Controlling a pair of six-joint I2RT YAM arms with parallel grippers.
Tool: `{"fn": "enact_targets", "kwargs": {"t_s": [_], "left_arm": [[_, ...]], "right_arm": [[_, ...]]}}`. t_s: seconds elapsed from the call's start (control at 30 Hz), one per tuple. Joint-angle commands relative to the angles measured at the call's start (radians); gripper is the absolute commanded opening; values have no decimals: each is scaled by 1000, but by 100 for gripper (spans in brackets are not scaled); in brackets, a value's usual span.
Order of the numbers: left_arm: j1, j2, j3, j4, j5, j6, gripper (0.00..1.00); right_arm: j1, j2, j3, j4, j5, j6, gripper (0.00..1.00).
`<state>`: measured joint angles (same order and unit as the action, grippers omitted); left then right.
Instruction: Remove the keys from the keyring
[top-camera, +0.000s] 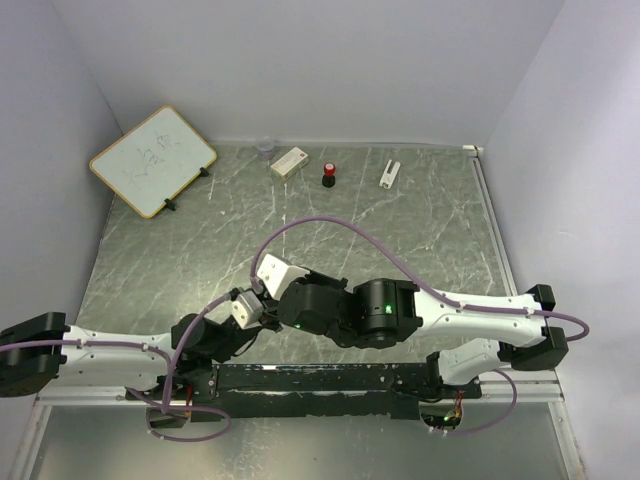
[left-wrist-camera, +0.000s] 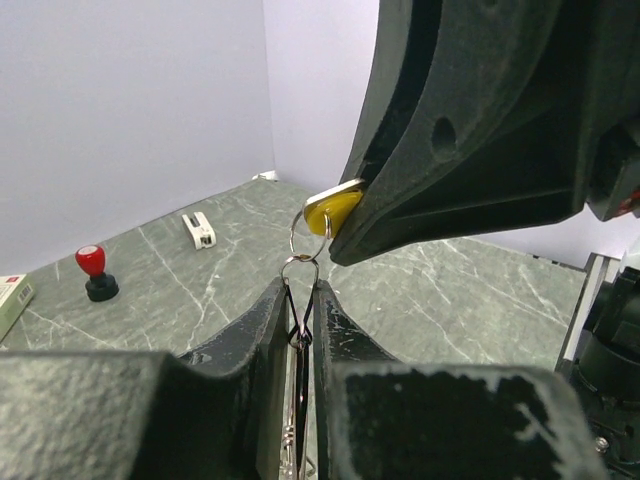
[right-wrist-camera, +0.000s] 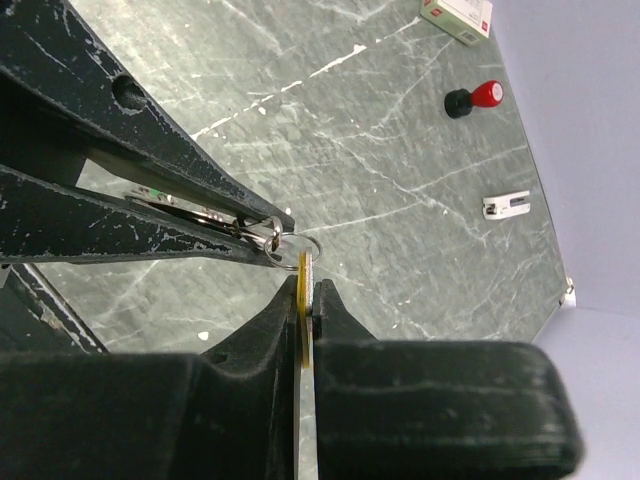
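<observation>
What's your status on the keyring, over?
Left gripper shut on keyring. Right gripper shut on yellow key, not yet off ring. Nothing seen in the way.

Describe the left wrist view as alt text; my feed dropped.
The left pincer is shut on the wire keyring; just above, the right pincer grips the yellow key linked to it. A red-capped knob and a white block stand far back on the table.
</observation>
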<state>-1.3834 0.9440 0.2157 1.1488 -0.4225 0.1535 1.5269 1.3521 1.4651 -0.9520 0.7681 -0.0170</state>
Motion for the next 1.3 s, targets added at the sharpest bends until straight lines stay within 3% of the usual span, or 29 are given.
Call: {"fn": "enact_targets", "kwargs": {"t_s": [0.0, 0.5, 0.73, 0.97, 1.27], "left_arm": [[-8, -36, 15, -78, 23, 35, 7], [-18, -126, 69, -356, 125, 149, 7], [-20, -194, 71, -454, 156, 169, 7], [-20, -198, 57, -422, 79, 153, 7], [-20, -197, 37, -403, -1, 172, 7]], "right_arm": [[2, 18, 67, -62, 37, 40, 0], [1, 120, 221, -184, 3, 30, 0], [1, 104, 214, -161, 61, 0, 0], [0, 73, 207, -95, 141, -25, 0], [0, 71, 277, -128, 229, 30, 0]]}}
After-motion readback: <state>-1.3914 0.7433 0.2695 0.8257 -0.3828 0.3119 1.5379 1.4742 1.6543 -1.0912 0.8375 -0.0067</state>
